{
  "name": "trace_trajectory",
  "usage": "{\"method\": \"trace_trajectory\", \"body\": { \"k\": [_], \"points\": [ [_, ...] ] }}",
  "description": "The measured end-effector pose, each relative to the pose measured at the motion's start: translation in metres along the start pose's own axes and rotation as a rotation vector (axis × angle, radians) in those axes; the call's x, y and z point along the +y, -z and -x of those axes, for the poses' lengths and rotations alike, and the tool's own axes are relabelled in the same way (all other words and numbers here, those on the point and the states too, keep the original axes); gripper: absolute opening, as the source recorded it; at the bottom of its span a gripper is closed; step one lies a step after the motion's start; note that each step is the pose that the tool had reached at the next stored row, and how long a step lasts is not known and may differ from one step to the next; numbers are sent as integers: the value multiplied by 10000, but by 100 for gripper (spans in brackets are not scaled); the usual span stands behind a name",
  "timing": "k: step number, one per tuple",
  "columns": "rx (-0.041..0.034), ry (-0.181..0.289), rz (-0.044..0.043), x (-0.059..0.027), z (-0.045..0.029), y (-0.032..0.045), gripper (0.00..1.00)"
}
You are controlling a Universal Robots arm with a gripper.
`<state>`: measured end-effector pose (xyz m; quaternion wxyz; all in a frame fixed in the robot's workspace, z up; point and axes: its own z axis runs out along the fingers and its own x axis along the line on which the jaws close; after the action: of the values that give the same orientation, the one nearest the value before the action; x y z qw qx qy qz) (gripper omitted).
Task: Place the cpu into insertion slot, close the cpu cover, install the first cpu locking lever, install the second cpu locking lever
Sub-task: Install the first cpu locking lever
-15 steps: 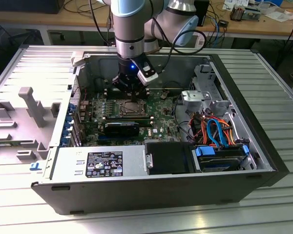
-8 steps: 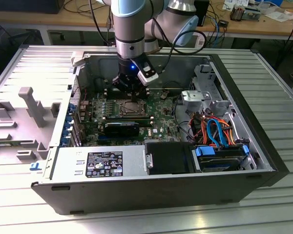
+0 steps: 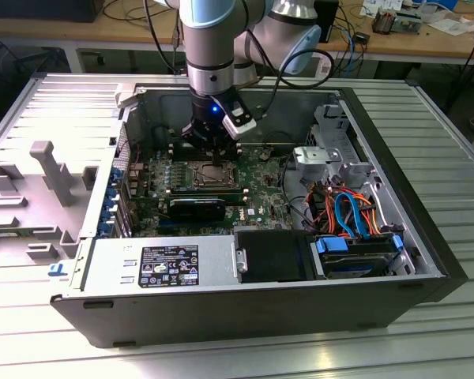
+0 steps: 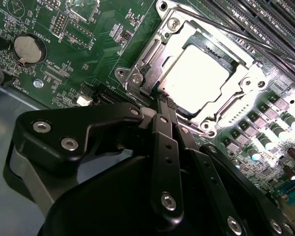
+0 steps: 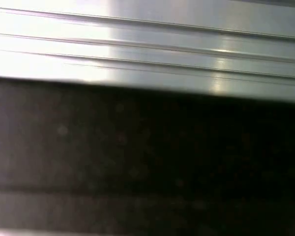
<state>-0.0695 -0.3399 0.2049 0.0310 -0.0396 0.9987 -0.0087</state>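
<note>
While the arm reaches straight down into the open computer case [image 3: 426, 260], its pincer [image 4: 163, 104] hangs right at one edge of the insertion slot [image 4: 246, 81], the fingertips drawn together into a narrow point and holding nothing that can be seen. In the second wrist view, the cpu [image 4: 202, 77] lies flat in the slot, its bright metal top showing through the window of the cpu cover [image 4: 160, 46], which looks folded down over it. The tips sit just beside the cover's edge, close to touching; whether they press on it cannot be told.

A thin wire locking lever [image 4: 221, 30] runs along the slot's far side, straight and long, between the socket and the rows of black memory slots [image 4: 265, 24]. It lies well apart from the tips, across the whole socket.

From the exterior view, the socket sits mid-board under the wrist, with a black fan shroud [image 3: 196, 209] just nearer and a bundle of coloured cables [image 3: 347, 209] to the exterior view's right. Room is tight: case walls all round, open only from above. The case rests on a ribbed metal surface [image 3: 442, 126].
</note>
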Motion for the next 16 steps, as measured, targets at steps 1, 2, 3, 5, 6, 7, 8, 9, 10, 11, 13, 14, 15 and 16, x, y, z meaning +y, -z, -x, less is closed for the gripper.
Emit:
{"method": "trace_trajectory", "body": {
  "k": [1, 2, 3, 5, 6, 7, 8, 9, 10, 11, 13, 14, 15, 16],
  "points": [
    [-1, 1, 0, -1, -1, 7, 11],
    [-4, 1, -1, 0, -2, 13, 11],
    [-13, 0, 1, 0, -7, 24, 11],
    [-39, 0, 4, 1, -24, 37, 11],
    [-57, 0, 4, 2, -40, 41, 11],
    [-72, -1, 3, 4, -58, 43, 11],
    [-87, -2, 2, 5, -77, 45, 11],
    [-99, -3, 2, 7, -96, 46, 11],
    [-109, -2, 1, 8, -114, 47, 11],
    [-114, -1, 1, 10, -128, 47, 11],
    [-119, 0, -1, 20, -151, 49, 11],
    [-117, 4, 0, 29, -155, 50, 11],
    [-117, 10, 0, 38, -155, 50, 11],
    [-118, 19, 2, 49, -154, 50, 11]
  ]
}}
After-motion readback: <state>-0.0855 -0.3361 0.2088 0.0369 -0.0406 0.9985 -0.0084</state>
